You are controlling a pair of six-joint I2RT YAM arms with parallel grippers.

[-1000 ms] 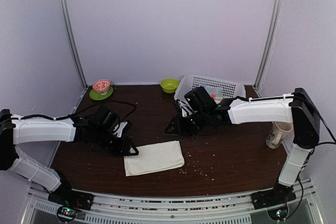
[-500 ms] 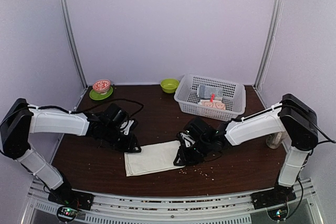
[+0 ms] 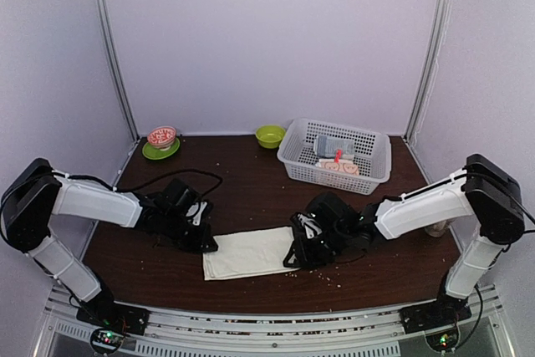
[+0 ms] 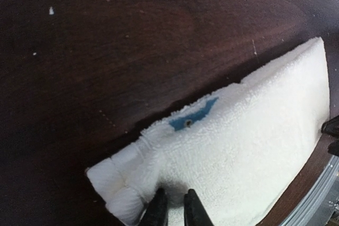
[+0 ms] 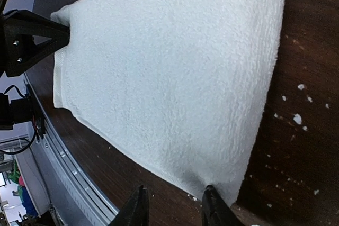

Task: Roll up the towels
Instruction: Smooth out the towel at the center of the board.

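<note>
The top camera looks down from above the table's point(image 3: 251, 198) near edge across to its far edge, while both wrist cameras face down, close over the same cream-white towel point(image 3: 248, 252), seemingly from opposite ends.

Both my arms stretch low and inward, wrists tipped down. My left gripper point(image 4: 175, 207) shows fingers nearly together, apparently nipping the towel point(image 4: 254, 146), though it's hard to tell this close. My right gripper point(image 5: 172, 205) stands with jaws parted.

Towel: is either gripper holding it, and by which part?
Left gripper pinches the cream-white towel at its left end; right gripper straddles its right corner, open.
</note>
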